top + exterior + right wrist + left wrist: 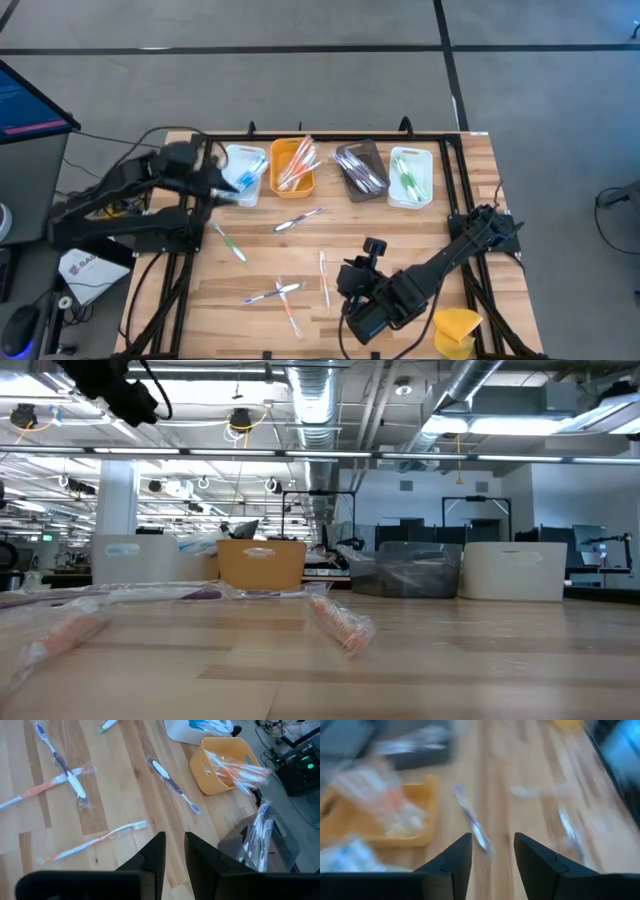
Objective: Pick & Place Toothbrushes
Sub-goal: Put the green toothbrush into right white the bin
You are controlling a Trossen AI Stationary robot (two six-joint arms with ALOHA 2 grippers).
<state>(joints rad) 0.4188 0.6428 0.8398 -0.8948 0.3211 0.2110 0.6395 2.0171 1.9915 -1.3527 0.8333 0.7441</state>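
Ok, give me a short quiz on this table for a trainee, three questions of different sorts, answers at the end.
1. True or false: the orange tray already holds toothbrushes.
2. Multiple choice: the yellow sponge lies (A) in the brown tray, (B) at the table's front edge near the right arm, (C) beside the white tray on the left.
3. Fill in: the left gripper hovers next to the ____ tray at the left end of the row.

Key: 1 true. 2 B. 3 white; that tray holds blue toothbrushes. The right gripper waits over the loose toothbrushes on the wooden table.
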